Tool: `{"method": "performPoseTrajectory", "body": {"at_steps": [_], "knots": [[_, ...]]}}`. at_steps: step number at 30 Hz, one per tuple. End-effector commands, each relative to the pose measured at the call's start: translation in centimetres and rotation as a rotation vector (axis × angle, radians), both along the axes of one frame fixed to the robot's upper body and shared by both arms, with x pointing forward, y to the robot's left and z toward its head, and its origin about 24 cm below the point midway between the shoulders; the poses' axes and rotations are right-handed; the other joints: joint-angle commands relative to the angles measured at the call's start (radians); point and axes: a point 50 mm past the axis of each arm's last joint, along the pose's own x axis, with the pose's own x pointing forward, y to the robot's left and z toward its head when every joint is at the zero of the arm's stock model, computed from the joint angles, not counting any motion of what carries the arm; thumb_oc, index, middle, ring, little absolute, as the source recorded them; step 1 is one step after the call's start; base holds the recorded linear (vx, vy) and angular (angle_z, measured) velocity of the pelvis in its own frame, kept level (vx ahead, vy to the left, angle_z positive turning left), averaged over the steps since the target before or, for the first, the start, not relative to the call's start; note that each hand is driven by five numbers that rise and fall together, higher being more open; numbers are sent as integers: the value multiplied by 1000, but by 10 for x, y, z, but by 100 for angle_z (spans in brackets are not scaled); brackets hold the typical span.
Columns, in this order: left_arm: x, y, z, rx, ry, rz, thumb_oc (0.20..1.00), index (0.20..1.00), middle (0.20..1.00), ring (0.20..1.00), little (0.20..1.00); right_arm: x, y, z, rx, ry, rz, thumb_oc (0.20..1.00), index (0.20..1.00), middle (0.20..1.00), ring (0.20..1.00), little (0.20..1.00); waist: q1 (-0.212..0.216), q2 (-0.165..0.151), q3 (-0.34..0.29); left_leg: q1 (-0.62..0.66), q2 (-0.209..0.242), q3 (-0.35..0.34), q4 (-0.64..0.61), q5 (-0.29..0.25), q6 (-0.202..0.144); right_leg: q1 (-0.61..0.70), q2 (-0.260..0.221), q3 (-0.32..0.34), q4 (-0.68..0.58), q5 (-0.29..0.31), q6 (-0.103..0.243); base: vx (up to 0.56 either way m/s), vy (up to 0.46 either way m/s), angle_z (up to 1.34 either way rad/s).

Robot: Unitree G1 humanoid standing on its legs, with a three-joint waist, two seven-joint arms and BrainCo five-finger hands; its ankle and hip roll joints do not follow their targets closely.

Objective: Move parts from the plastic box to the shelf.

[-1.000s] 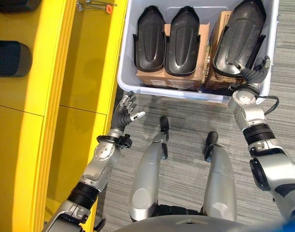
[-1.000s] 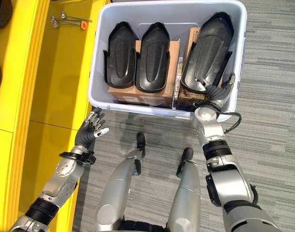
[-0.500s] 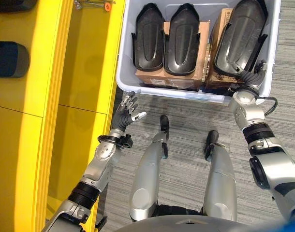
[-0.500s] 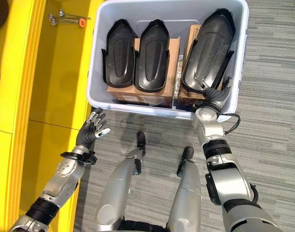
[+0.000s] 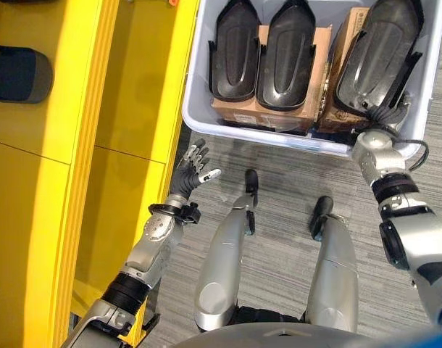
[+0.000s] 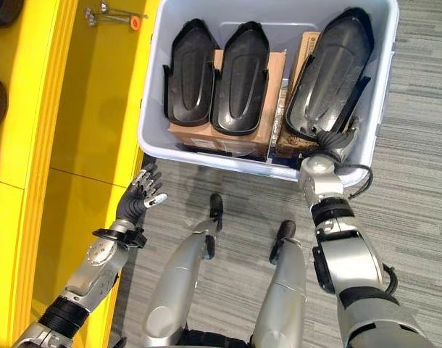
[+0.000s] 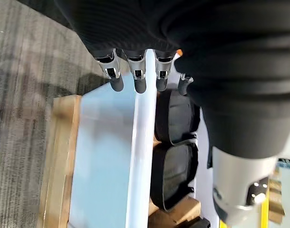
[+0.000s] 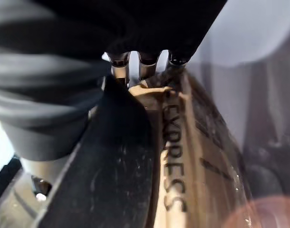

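Left eye view: we see the plastic box (image 5: 196,109) on a wooden base beside the yellow shelf (image 5: 47,145), holding three black parts on cardboard cartons (image 5: 293,116); the right hand (image 5: 390,114) is at the near end of the rightmost part (image 5: 377,54) by the box's near right corner, while the left hand (image 5: 192,165) hovers open over bare floor between shelf and box.

Right wrist view: fingers (image 8: 120,64) run behind the part's edge, so we cannot tell their grip.
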Motion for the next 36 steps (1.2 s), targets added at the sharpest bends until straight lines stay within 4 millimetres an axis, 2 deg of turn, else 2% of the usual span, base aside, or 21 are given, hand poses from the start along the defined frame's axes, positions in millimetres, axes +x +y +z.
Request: {"method": "performPoseTrajectory", "body": {"at_steps": [1,10,18,26,27,28,29,31,34,36], "knots": [[-4,-6,19,-32,-89,-31,1000,1000,1000,1000,1000,-9,-42,28,-79,-37,-105,1000,1000,1000,1000,1000,12,61,-13,-12,-71,-48,120,-191,35,23,58,-10,12,-10,-17,5,-19,6],[-7,2,23,-9,-91,-34,1000,1000,1000,1000,1000,-17,-73,36,69,-36,-141,1000,1000,1000,1000,1000,22,58,-13,-78,-73,-59,185,-219,43,-32,57,-5,74,-33,-23,14,-36,7],[-10,8,24,-17,-77,-44,1000,1000,1000,1000,1000,-22,-86,31,226,-29,-120,1000,1000,1000,1000,1000,19,60,-13,-133,-79,-50,263,-260,52,-88,59,12,132,-48,-25,23,-20,1],[-10,12,23,2,-71,-46,1000,1000,1000,1000,1000,-28,-97,21,177,87,-116,1000,1000,1000,1000,1000,18,57,-13,-180,-78,-47,310,-279,55,-131,59,12,178,-59,-28,14,-27,2],[-10,13,23,9,-71,-48,1000,1000,1000,1000,1000,-31,-101,17,112,166,-119,297,297,297,297,297,20,55,-13,-192,-78,-48,322,-283,56,-141,57,10,187,-60,-28,8,-40,5],[-10,13,22,11,-72,-48,1000,1000,1000,1000,1000,-32,-102,16,95,189,-118,200,200,200,200,200,20,55,-13,-194,-78,-48,324,-284,56,-144,57,10,189,-61,-28,9,-63,4],[-10,13,23,15,-76,-50,1000,1000,1000,1000,1000,-34,-106,14,49,264,-111,200,200,200,200,200,24,54,-13,-201,-75,-48,329,-285,57,-148,54,8,192,-60,-28,4,-38,3],[-10,14,23,16,-77,-50,1000,1000,1000,1000,1000,-36,-109,12,11,306,-105,200,200,200,200,200,24,54,-13,-204,-75,-48,331,-285,58,-150,54,7,193,-59,-27,1,-17,2],[-11,14,24,23,-80,-51,1000,1000,1000,1000,1000,-41,-117,15,-154,436,-124,200,200,200,200,200,26,53,-13,-214,-72,-49,339,-285,58,-159,52,5,198,-55,-24,-1,-13,6],[-11,18,25,40,-106,-42,1000,1000,1000,1000,1000,-38,-118,28,-422,564,-94,200,200,200,200,200,28,50,-13,-223,-69,-50,336,-280,58,-166,50,2,191,-45,-19,0,0,0]]}}
